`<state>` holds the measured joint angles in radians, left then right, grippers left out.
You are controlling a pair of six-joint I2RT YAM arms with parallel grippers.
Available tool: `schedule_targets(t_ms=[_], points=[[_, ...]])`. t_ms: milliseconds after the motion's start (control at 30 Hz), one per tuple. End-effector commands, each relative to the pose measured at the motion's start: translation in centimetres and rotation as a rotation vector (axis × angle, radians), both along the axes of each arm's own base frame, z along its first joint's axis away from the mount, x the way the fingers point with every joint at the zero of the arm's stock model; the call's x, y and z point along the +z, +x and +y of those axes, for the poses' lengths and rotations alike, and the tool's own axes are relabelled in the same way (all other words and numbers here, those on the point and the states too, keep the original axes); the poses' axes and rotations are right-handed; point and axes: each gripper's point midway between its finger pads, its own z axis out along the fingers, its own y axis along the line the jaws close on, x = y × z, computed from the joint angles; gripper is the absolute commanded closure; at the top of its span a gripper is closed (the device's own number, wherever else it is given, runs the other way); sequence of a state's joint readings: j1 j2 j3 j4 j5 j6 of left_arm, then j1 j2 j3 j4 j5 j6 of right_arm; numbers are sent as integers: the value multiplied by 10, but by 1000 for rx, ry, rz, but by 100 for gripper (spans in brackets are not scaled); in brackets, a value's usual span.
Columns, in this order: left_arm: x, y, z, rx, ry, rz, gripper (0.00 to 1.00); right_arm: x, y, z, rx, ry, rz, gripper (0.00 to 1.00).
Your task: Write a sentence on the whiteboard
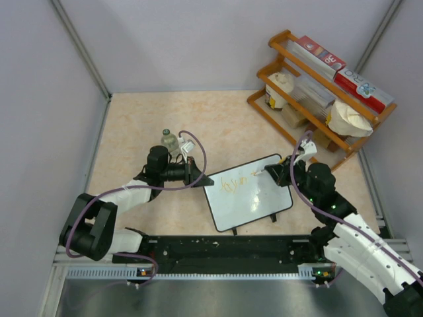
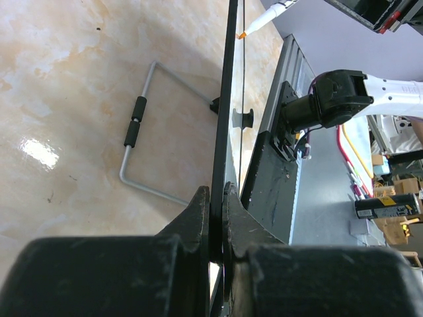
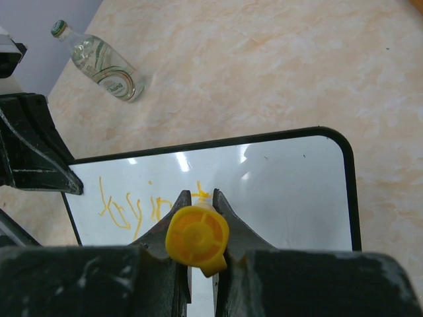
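The whiteboard stands propped at mid table, white with a thin black frame. Orange script runs across its upper left; it also shows in the right wrist view. My left gripper is shut on the board's left edge, seen edge-on in the left wrist view. My right gripper is shut on an orange marker whose yellow end cap faces the camera. The marker's tip is at the board just right of the writing, and also shows in the left wrist view.
A clear glass bottle lies behind the left gripper. A wooden rack with boxes and bags stands at the back right. The board's wire stand rests on the beige table behind it. The black rail runs along the near edge.
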<state>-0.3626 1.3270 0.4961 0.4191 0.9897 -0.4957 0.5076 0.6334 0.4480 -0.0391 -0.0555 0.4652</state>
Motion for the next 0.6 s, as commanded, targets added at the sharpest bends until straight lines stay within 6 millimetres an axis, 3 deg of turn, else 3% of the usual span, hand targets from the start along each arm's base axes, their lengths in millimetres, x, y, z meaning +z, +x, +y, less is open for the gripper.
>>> schedule_targets(t_ms=[0,400,567], points=[[-39,12,13,83,129,-37,100,-9,-4,-4,0,-12,20,100],[-39,12,13,85,131,-36,100,-21,-7,-12,-27,-43,45,100],[-39,12,13,86,131,-38,100,-12,-4,-15,-52,-44,24,100]])
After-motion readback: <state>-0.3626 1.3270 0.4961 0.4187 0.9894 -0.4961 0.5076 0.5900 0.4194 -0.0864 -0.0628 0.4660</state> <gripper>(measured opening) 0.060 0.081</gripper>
